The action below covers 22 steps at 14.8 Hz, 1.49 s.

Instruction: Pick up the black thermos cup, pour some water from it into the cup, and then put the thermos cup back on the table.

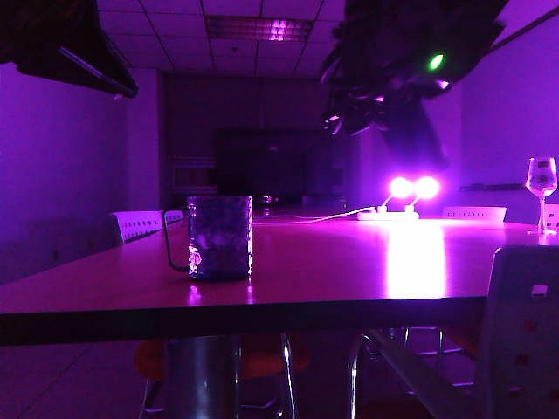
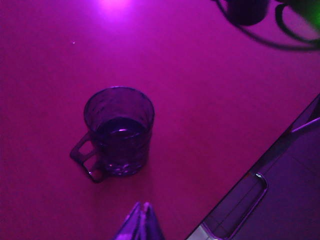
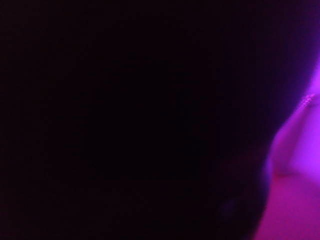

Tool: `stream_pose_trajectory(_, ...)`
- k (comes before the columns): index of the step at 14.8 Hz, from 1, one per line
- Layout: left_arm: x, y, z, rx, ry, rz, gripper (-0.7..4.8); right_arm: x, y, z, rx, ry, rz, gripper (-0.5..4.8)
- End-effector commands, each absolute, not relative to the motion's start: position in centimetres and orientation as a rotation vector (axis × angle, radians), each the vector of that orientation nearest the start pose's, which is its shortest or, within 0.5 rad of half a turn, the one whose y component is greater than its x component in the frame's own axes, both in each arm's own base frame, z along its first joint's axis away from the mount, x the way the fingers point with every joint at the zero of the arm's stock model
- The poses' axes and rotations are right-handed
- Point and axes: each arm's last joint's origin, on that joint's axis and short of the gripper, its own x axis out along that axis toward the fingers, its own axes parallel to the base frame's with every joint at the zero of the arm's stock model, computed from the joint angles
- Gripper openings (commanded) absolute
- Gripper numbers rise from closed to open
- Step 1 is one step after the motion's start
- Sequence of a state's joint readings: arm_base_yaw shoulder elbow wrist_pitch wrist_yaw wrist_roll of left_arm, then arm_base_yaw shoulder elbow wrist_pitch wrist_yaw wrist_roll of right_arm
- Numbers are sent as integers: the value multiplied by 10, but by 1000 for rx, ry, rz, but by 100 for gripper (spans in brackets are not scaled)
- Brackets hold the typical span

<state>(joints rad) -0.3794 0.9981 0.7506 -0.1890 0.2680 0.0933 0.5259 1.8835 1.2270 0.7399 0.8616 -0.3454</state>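
Everything I see is dim and soaked in magenta; two lamps (image 1: 413,187) at the far end throw a glare streak down the table (image 1: 349,271). My right wrist view is almost wholly black and blurred.

Your right wrist view is almost all black: something dark (image 3: 130,120) fills the lens and you can't tell what it is. In the exterior view, the right arm (image 1: 402,70) at upper right is a blurred dark mass cut by the top edge, and its gripper can't be made out. Bottom edge of your left wrist view, only the pressed-together tips of the left gripper (image 2: 142,222) poke in. Upper right there, a dark round object (image 2: 247,11) is cropped by the frame.
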Motion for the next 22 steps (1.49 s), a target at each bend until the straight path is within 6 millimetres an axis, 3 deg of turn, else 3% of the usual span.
stream_pose_trajectory(1, 197, -87, 285, 112, 404, -664, -6, 374, 176, 277, -54, 17, -81, 171)
stream_pose_trajectory(5, 197, -87, 285, 112, 405, -664, -6, 388, 152, 274, 125, 75, 237, 171)
stream_pose_trajectory(11, 197, -87, 285, 111, 406, -665, -6, 404, 117, 268, 174, 68, 238, 180)
stream_pose_trajectory(18, 197, -87, 285, 108, 413, -667, -6, 414, 120, 252, 111, 7, 269, 179)
stream_pose_trajectory(22, 197, -87, 285, 107, 415, -667, -6, 424, 124, 228, 82, -14, 300, 179)
